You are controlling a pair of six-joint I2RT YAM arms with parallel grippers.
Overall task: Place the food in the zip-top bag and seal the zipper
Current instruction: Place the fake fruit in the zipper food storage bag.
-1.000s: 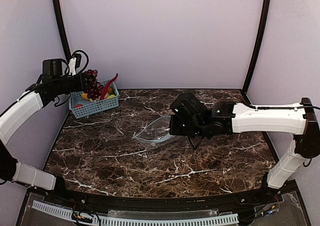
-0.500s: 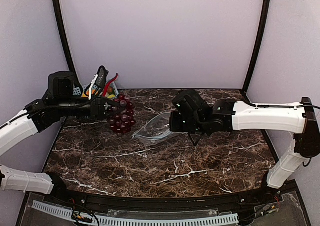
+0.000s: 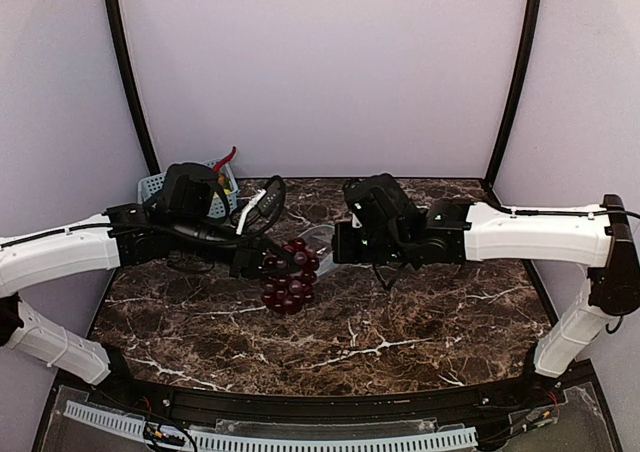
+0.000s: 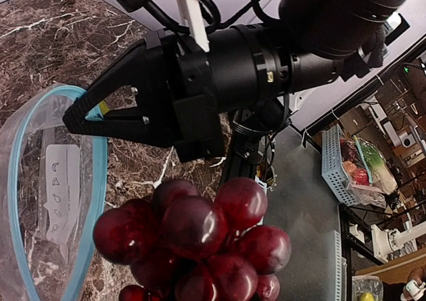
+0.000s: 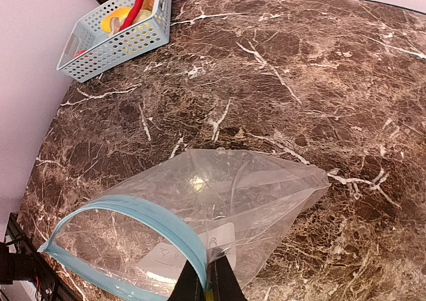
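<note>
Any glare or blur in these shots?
Left wrist view: white highlights on the glossy grape bunch, close to the lens. Right wrist view: a small glare patch on the zip-top bag, and the far edge of the table bows. Top view: even light, no obvious blur.

The left arm (image 3: 60,252) and right arm (image 3: 540,234) have smooth white shells on their long links and black housings at the joints. The right gripper (image 4: 72,118) is matte black, its 2 fingers tapering to a point and dotted with small silver screws. Black cables (image 3: 272,194) loop at the left wrist beside a white plastic strip (image 3: 250,213).
</note>
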